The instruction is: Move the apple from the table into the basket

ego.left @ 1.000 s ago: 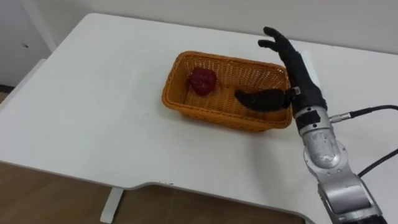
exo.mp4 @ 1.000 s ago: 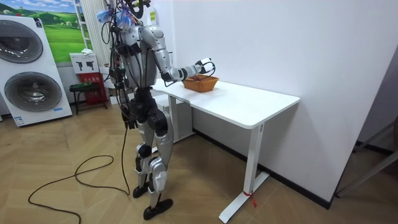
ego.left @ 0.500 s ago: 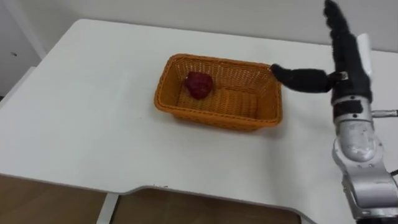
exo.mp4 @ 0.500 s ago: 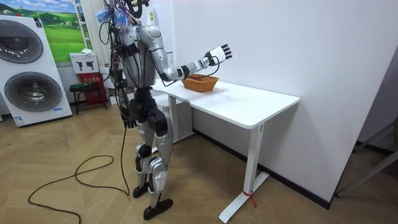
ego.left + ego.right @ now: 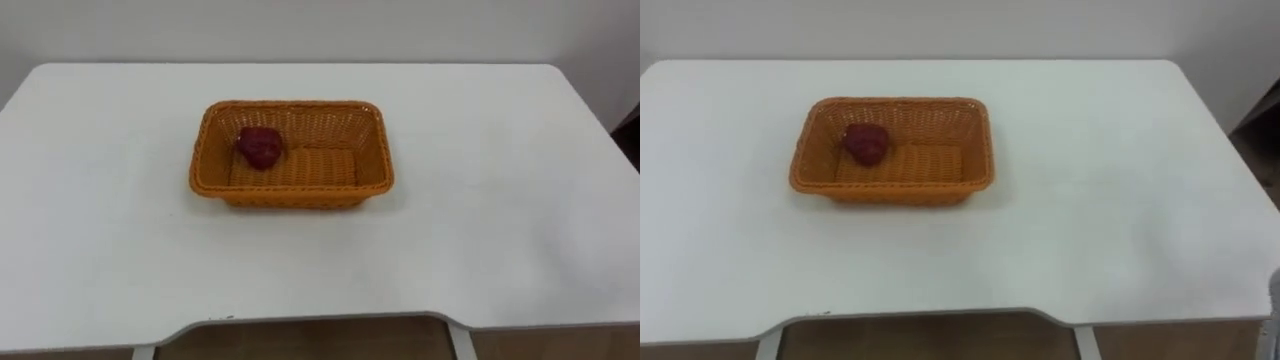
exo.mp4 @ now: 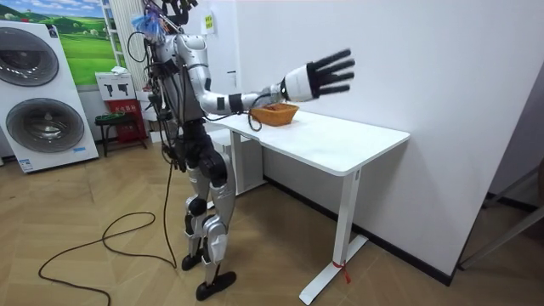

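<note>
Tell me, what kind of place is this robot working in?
Probably a test room furnished like a home laundry corner. Washing machines stand against the far wall, and a white table carries a wicker basket holding a red apple.

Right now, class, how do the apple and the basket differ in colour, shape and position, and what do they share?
The apple is dark red; the basket is orange. The apple is small and rounded; the basket is a far larger woven rectangle. The apple lies inside, at the basket's left end; the basket stands on the white table. Neither is held.
</note>
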{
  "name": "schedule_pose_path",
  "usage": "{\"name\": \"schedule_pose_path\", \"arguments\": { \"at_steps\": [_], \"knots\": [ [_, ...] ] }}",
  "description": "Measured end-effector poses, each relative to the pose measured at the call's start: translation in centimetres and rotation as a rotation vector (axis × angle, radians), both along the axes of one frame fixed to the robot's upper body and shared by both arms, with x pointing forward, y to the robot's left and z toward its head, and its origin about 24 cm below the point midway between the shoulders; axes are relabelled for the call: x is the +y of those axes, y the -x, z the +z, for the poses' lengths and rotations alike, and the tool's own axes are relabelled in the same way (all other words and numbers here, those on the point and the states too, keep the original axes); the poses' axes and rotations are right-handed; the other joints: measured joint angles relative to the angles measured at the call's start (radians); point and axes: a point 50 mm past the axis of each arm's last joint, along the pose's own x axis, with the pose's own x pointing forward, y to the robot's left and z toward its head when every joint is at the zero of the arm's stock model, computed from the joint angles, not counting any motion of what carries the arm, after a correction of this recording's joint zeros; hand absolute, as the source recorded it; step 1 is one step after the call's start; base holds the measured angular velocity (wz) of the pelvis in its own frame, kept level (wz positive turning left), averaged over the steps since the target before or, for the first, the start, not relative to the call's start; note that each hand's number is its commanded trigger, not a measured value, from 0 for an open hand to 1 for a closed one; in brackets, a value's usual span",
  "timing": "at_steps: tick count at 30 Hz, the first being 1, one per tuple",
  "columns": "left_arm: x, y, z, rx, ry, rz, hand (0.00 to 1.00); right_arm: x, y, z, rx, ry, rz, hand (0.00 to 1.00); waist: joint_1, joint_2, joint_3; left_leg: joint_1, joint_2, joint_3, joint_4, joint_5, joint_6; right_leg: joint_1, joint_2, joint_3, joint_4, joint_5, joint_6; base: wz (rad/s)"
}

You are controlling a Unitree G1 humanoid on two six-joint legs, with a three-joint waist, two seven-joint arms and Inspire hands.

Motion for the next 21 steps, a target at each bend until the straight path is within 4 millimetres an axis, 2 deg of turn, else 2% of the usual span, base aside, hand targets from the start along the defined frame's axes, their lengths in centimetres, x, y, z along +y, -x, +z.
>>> {"name": "schedule_pose_path", "arguments": {
  "at_steps": [1,4,5,7,10,13,16,19,21],
  "knots": [
    [0.0,-0.1,0.0,-0.006,-0.004,0.003,0.00,-0.5,1.2,-1.4,0.016,-0.078,-0.052,0.00,-0.005,0.003,-0.0037,-0.003,0.000,-0.001,0.000,0.000,0.000,-0.005,0.000,0.002,0.002,0.000,0.000,-0.04],
    [0.2,-0.6,0.2,-0.026,-0.025,0.028,0.00,-1.4,3.3,-4.4,0.023,-0.270,-0.167,0.00,-0.024,0.013,-0.0047,-0.018,-0.001,0.001,0.001,0.002,0.001,-0.020,0.000,0.009,0.004,0.001,0.001,-0.02],
    [0.3,-0.6,0.2,-0.027,-0.026,0.028,0.00,-1.4,3.7,-5.0,0.038,-0.295,-0.187,0.00,-0.027,0.015,-0.0051,-0.020,-0.001,0.001,0.001,0.002,0.001,-0.022,0.000,0.010,0.004,0.002,0.002,0.00],
    [0.3,-1.1,0.2,-0.029,-0.031,0.024,0.00,-1.4,5.3,-7.6,0.133,-0.384,-0.242,0.00,-0.027,0.019,-0.0075,-0.021,-0.002,0.005,0.000,0.002,0.001,-0.026,0.000,0.012,0.004,0.002,0.002,-0.04],
    [0.3,-1.2,0.3,-0.028,-0.032,0.028,0.00,-1.0,6.2,-10.1,0.218,-0.479,-0.267,0.00,-0.021,0.023,-0.0074,-0.015,0.000,0.017,-0.001,0.002,0.001,-0.026,0.001,0.023,0.003,0.002,0.002,-0.10],
    [0.3,-1.4,0.3,-0.022,-0.035,0.029,0.00,1.0,8.2,-14.8,0.412,-0.648,-0.249,0.00,-0.021,0.024,-0.0057,-0.015,0.000,0.014,0.000,0.002,0.001,-0.024,0.001,0.028,0.002,0.002,0.002,0.01],
    [-0.2,-1.3,0.1,-0.016,-0.019,0.034,0.00,3.7,9.8,-18.2,0.562,-0.809,-0.186,0.00,-0.015,0.027,-0.0043,-0.014,-0.001,0.012,0.000,0.002,0.002,-0.020,0.001,0.024,0.001,0.002,0.002,0.02],
    [-0.3,-1.4,0.1,-0.016,-0.010,0.029,0.00,6.2,11.7,-20.8,0.683,-0.956,-0.119,0.00,0.008,0.029,-0.0028,-0.014,-0.001,0.006,-0.001,0.000,0.002,-0.018,0.001,0.020,0.001,0.002,0.002,0.03],
    [-0.4,-1.4,0.0,-0.011,-0.003,0.028,0.00,7.3,12.9,-21.7,0.759,-1.009,-0.077,0.00,0.026,0.032,-0.0011,-0.013,-0.001,0.005,0.000,-0.002,0.003,-0.018,0.000,0.020,0.001,0.002,0.002,0.00]
  ]
}}
